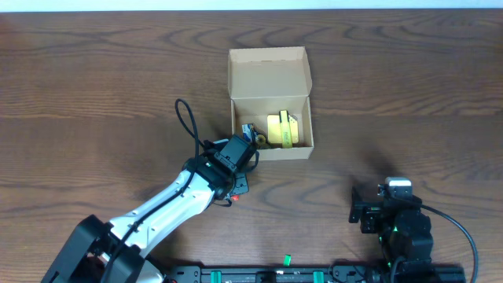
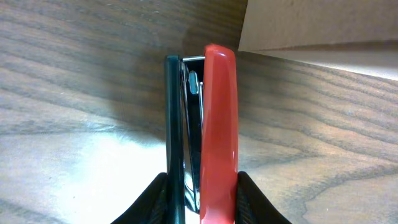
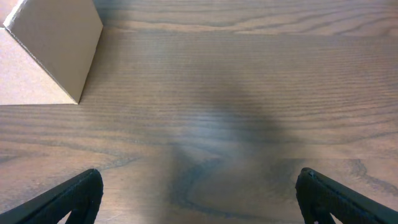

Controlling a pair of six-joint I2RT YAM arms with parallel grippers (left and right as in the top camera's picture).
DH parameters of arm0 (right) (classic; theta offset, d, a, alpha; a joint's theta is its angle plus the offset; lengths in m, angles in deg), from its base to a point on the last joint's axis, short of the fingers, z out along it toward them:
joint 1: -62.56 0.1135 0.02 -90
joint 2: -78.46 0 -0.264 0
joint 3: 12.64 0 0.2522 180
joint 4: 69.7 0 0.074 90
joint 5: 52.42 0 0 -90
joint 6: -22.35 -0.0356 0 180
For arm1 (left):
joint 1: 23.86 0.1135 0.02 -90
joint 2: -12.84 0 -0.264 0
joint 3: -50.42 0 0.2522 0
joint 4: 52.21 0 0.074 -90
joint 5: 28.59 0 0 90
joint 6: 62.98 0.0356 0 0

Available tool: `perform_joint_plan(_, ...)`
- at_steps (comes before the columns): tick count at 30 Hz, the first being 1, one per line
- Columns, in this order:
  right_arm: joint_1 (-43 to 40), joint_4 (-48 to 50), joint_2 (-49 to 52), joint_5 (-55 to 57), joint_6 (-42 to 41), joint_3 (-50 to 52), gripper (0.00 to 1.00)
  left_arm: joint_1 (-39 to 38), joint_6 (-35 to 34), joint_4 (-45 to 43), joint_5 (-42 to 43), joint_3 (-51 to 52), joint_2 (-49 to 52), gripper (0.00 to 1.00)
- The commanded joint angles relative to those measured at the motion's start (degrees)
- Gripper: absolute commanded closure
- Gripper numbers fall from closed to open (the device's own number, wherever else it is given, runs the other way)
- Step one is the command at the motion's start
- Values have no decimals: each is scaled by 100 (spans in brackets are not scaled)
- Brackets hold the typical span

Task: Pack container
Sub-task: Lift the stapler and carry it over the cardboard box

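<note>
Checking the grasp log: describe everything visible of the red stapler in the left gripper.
The stapler is small: a glossy red plastic top, a dark base, a shiny metal staple channel between. It is pinched across its thickness by the left gripper, nose pointing away over the wooden table, just short of the cardboard box. Whether it touches the table cannot be told.

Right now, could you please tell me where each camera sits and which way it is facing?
Overhead: above the table, looking straight down on the open cardboard box; left arm and right arm show.
Left wrist: on the left arm, looking along the left claw, shut on a red-and-black stapler; box wall behind.
Right wrist: on the right arm, facing the table between the open right claw.
Shared: all three show the cardboard box.
</note>
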Motion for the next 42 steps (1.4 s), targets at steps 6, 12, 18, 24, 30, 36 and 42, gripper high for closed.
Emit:
perform_joint_plan(6, -42, -28, -42, -22, 87, 68, 1, 39, 17, 131, -400, 33, -470, 78)
perform_joint_plan(12, -42, -28, -42, -22, 87, 68, 1, 39, 17, 260, -634, 33, -833, 78)
perform_joint_plan(18, -42, -28, -42, -22, 87, 68, 1, 39, 24, 372, -957, 22, -1283, 77)
perform_joint_plan(24, -42, -28, -42, -22, 87, 68, 1, 42, 632, 396, -977, -363, -1375, 73)
perform_joint_plan(30, -42, -28, -42, -22, 87, 68, 1, 59, 1405, 411, -1025, -1257, -1102, 72)
perform_joint_plan(36, -42, -28, -42, -22, 87, 68, 1, 83, 1679, 391, -1016, -2006, -415, 73)
perform_joint_plan(42, -42, -28, -42, -22, 87, 68, 1, 131, 1810, 162, -876, -2621, 452, 74)
